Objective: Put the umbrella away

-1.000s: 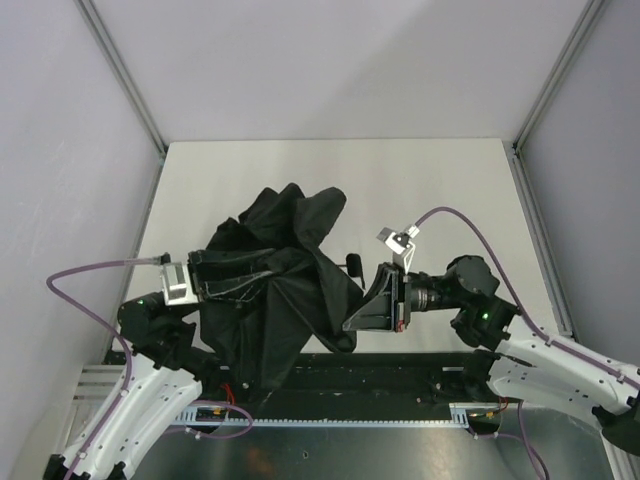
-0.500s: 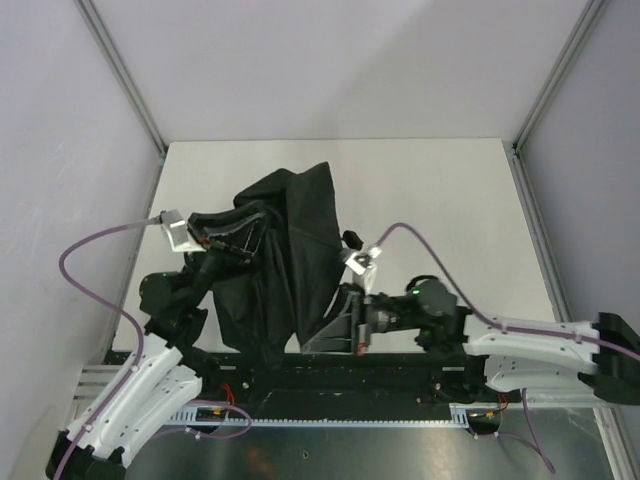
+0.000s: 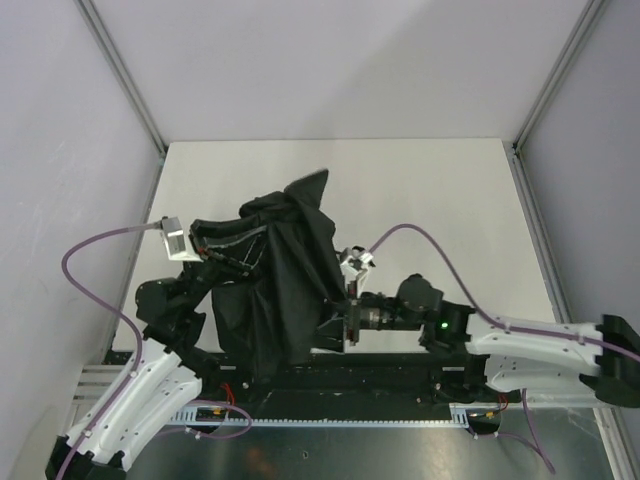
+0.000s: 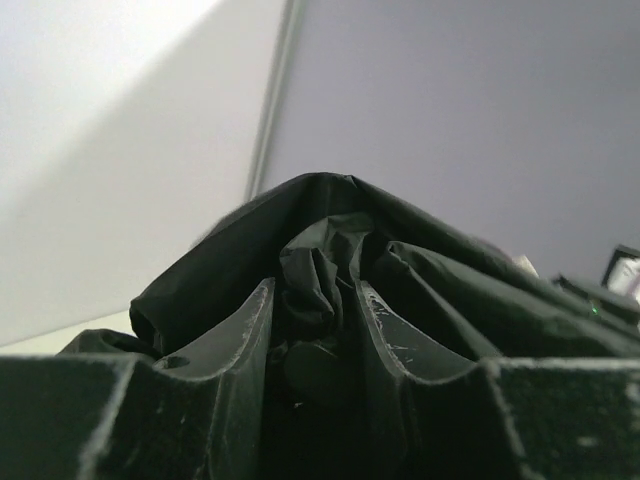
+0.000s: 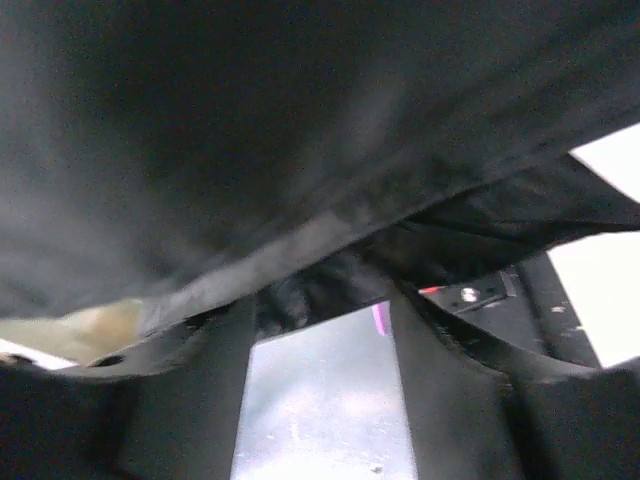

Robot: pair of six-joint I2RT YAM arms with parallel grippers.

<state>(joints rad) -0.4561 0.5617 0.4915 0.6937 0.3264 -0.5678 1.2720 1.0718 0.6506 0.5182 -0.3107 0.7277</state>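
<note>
- The umbrella [image 3: 275, 290] is a crumpled heap of black cloth standing up off the desk [image 3: 440, 190]. It sits close to the near edge, left of the middle, with one peak of cloth pointing toward the far edge.
- My left gripper [image 3: 222, 252] reaches into the heap from the left, high up on it.
- My right gripper [image 3: 332, 322] comes in level from the right, low down, close to the desk's near edge.
- In the left wrist view, my left gripper [image 4: 315, 300] is closed narrowly on a bunched fold of the umbrella [image 4: 330, 230]. The cloth is pinched between both fingers [image 4: 235, 350] and swells up over their tips.
- In the right wrist view, my right gripper [image 5: 320, 300] stands parted. Its fingers [image 5: 225, 380] are apart, and a bare metal plate [image 5: 320, 400] shows through the gap.
- There the umbrella [image 5: 300, 120] hangs like a roof just above and ahead of the tips. A hem crosses right at them, and I cannot tell whether it touches.
</note>
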